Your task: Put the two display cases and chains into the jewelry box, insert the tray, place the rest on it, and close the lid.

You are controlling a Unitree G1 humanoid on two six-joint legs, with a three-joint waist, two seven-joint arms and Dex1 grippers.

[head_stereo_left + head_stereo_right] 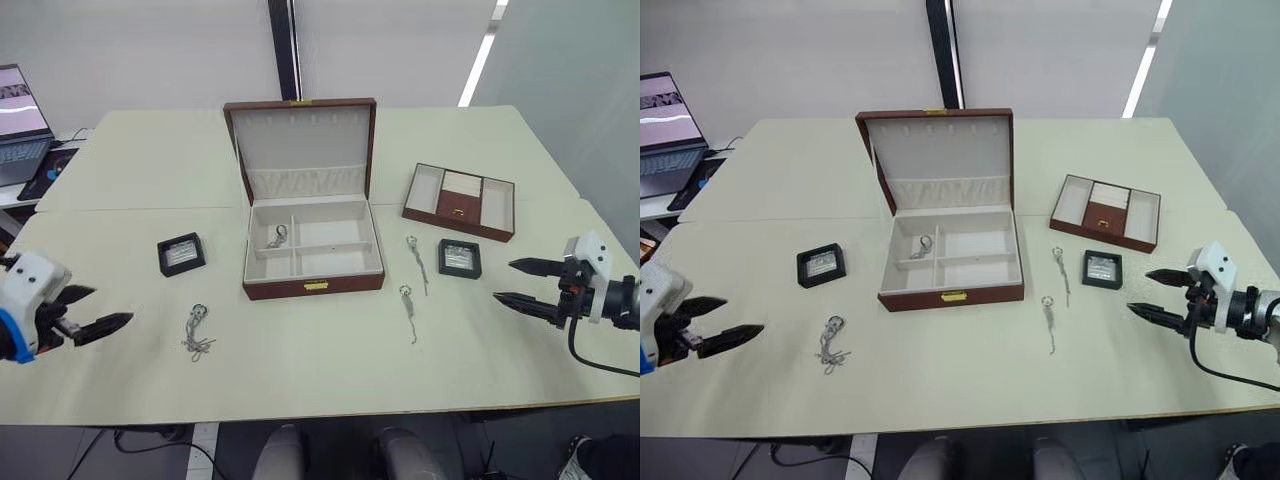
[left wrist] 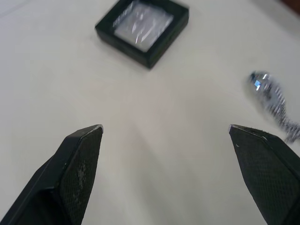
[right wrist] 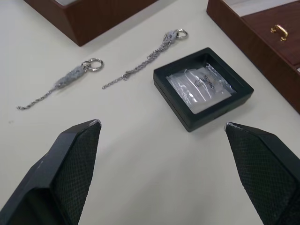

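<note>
Head views: nothing on the things carries readable writing. A pale cream table (image 1: 300,370) stands before a white wall; an open laptop (image 1: 20,135) sits on a side desk past the table's far left corner. The jewelry box (image 1: 310,245) lies mid-table, lid raised toward the far edge, brass clasp on its near wall, one chain (image 1: 277,236) already in a left compartment. The tray (image 1: 459,201) rests toward the far right corner, apart from the box. A black display case (image 1: 181,253) lies left of the box, and a bunched chain (image 1: 197,334) lies between that case and the near edge. Right of the box lie two straight chains (image 1: 417,262) (image 1: 409,312) and a second display case (image 1: 459,257). The left gripper (image 1: 95,312) hovers near the left edge, fingers spread, holding nothing. The right gripper (image 1: 520,282) hovers near the right edge, fingers likewise apart and empty.

Left wrist view: the spread fingers (image 2: 77,161) frame bare table; the left case (image 2: 143,29) lies ahead of them, and the bunched chain (image 2: 272,101) is beside one fingertip.

Right wrist view: the parted fingers (image 3: 77,154) point at the right case (image 3: 202,87), with both straight chains (image 3: 145,61) (image 3: 63,84) left of it and the tray's corner (image 3: 262,42) just beside it.
</note>
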